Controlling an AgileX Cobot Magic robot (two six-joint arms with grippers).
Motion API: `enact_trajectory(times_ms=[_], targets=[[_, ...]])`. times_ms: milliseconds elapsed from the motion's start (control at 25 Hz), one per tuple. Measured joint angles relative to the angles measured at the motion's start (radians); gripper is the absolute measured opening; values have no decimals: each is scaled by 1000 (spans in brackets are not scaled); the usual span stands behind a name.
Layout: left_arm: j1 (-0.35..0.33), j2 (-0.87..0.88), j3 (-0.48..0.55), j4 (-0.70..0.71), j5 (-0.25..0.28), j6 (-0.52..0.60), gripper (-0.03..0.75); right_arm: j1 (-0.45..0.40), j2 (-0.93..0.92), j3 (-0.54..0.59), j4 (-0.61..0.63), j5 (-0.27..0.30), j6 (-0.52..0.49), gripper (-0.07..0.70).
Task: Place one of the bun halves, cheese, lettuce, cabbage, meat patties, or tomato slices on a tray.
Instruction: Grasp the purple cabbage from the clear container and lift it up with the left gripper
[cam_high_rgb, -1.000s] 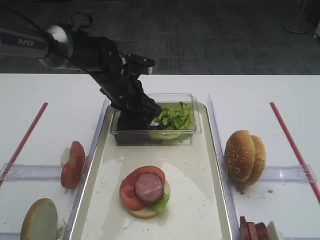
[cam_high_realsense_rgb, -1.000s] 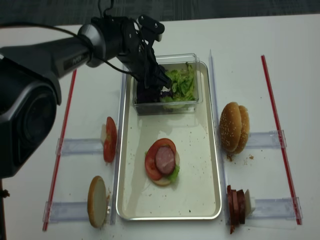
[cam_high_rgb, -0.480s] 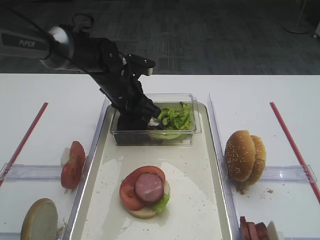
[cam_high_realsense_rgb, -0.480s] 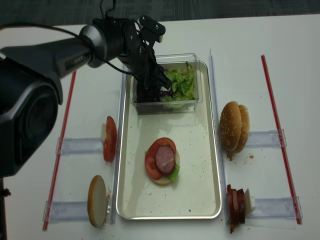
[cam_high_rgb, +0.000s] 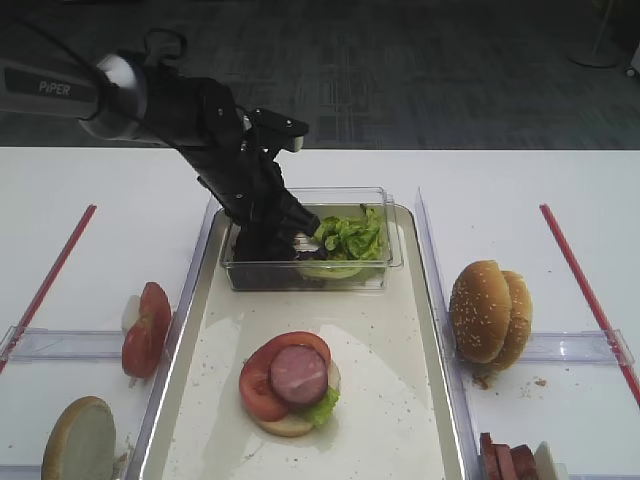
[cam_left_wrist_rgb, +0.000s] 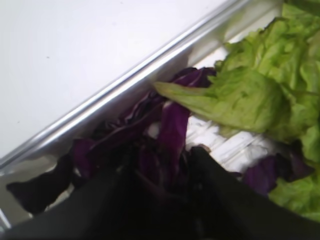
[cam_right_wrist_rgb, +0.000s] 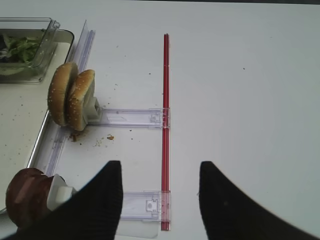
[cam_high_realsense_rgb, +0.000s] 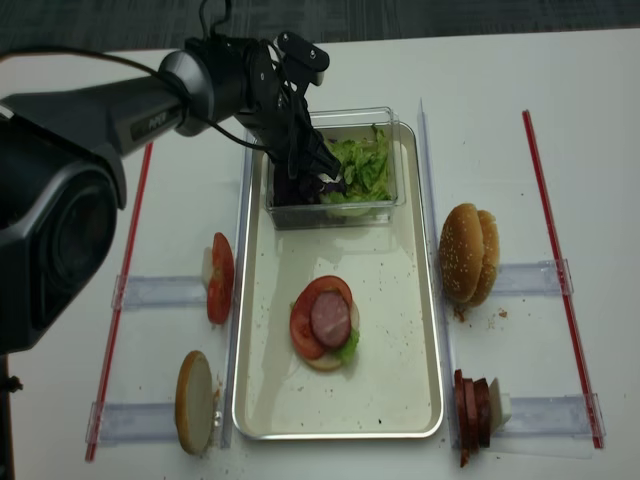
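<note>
Left claw (cam_left_wrist_rgb: 160, 165): down inside the small clear plastic box (cam_high_rgb: 375, 262), its two dark fingers (cam_left_wrist_rgb: 210, 185) set among dark purple cabbage strips (cam_left_wrist_rgb: 170, 125); whether they pinch a strip cannot be told.
Cabbage: thin, glossy violet leaves with paler streaks, lying in the box's left part beside bright green frilly lettuce (cam_left_wrist_rgb: 250, 90); one green leaf overlaps the purple.
Right claw (cam_right_wrist_rgb: 157, 192): parted, nothing between its black fingers, hovering over the white table (cam_right_wrist_rgb: 240, 75) near a red strip (cam_right_wrist_rgb: 165, 100).
Tray: the large cream-floored metal tray with silver rim (cam_high_realsense_rgb: 425, 330) carries the box at its far end and, nearer, a stack of bun base, lettuce, glossy red tomato slice (cam_high_realsense_rgb: 303, 325) and pink round meat patty (cam_high_realsense_rgb: 330, 318).
Wrist views: the left one alone shows the leaves' texture; the right one shows two sesame bun halves (cam_right_wrist_rgb: 70, 100) standing on edge in a clear holder, by the tray's edge.
High views: only these show tomato slices (cam_high_rgb: 145, 330) and a lone bun half (cam_high_rgb: 78, 440) left of the tray.
Obscured: the black arm (cam_high_rgb: 220, 150) hides the left claw's fingertips from above; patties at the lower right (cam_high_rgb: 508, 462) are cut off by the frame.
</note>
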Motion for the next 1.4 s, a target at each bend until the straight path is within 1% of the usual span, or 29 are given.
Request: enact_trajectory(times_ms=[200,1120,1400], targets=[[2,0,0,0,0,0,227,0,0,0,0,0,0,379],[2,0,0,-5,0,0,219,0,0,0,0,0,0,375],[2,0,0,-6,0,-3,197,0,0,0,0,0,0,375]])
